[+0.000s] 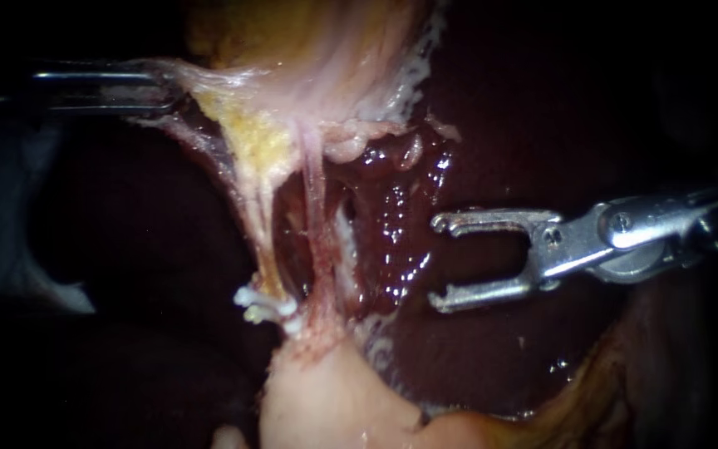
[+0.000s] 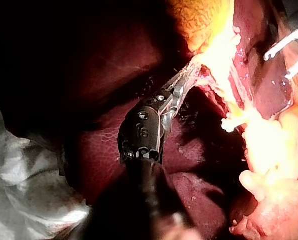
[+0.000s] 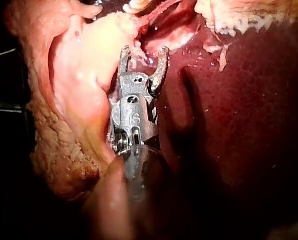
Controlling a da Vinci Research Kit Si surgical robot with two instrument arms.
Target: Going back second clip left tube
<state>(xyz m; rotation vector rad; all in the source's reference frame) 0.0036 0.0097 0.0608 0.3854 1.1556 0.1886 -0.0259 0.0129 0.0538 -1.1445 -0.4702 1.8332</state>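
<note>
While right instrument [image 1: 440,262] gapes, clip [image 1: 264,306] well apart

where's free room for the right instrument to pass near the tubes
Free: bare liver above the open right instrument, and between its jaws and the tubes. Crowded: around the clip and the tissue held by the left instrument.

Shiny bare metal on the right instrument [image 1: 438,262]; the liver [image 1: 405,224] glistens wet, smooth.

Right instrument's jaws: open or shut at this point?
Open. The right instrument shows a wide gap between its two jaws in the endoscope view, with nothing held between them.
</note>
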